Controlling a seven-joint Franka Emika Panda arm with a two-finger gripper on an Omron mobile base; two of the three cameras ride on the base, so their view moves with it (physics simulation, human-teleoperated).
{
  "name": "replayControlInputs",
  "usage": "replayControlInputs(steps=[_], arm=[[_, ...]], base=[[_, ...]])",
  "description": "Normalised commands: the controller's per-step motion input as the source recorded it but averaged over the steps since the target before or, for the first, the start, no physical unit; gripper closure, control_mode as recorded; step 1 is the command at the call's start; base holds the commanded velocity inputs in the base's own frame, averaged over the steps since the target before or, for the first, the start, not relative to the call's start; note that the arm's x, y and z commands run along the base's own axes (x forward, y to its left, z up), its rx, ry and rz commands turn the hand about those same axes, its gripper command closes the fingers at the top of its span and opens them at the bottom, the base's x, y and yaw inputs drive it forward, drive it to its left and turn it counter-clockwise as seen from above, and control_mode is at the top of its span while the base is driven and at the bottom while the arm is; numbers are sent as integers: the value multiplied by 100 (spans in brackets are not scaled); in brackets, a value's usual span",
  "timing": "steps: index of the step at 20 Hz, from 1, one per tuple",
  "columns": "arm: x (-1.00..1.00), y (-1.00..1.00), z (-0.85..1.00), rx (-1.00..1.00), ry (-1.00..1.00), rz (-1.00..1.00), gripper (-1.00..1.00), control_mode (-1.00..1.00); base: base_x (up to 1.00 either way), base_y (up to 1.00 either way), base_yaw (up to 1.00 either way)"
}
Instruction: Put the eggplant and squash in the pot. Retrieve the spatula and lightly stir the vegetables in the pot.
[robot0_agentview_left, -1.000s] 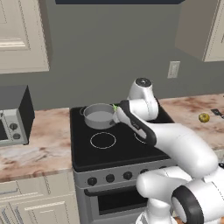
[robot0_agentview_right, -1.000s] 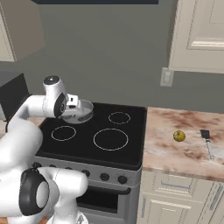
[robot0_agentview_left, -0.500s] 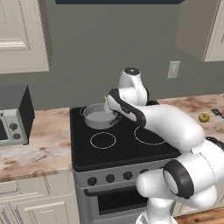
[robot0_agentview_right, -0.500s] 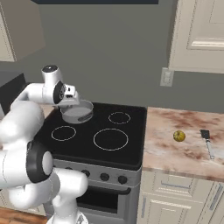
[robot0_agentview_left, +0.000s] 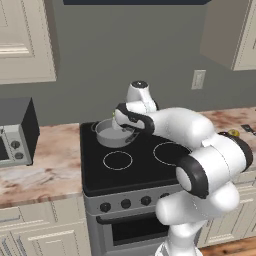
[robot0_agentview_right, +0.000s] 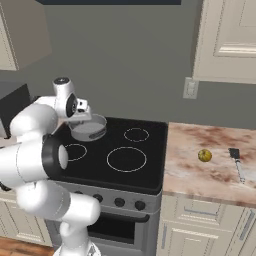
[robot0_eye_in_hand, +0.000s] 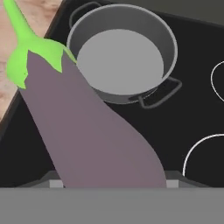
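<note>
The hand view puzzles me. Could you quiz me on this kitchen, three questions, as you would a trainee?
1. True or false: the pot holds nothing yet.
2. What does the hand grip? A) the squash B) the eggplant C) the spatula
3. Where does the squash lie?

Key: 1. True. 2. B. 3. On the counter right of the stove, beside the spatula.

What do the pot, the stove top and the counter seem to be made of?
Pot: probably metal, with an even matte grey surface, a thin rim and thin loop handles. Stove top: looks like smooth black glass or ceramic, flat with white printed burner rings. Counter: seems stone, perhaps marble or granite, mottled in pink, brown and cream.
</note>
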Motion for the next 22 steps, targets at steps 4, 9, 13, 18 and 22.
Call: replayControlInputs(steps=[4,9,13,18,22], arm=[[45,7,-36,0,0,0,100,-100],[43,5,-16,0,0,0,100,-100],[44,5,0,0,0,0,100,-100],[37,5,-10,0,0,0,100,-100],[10,0,-24,0,0,0,100,-100]], base=[[0,0,0],[0,0,0],[0,0,0],[0,0,0],[0,0,0]])
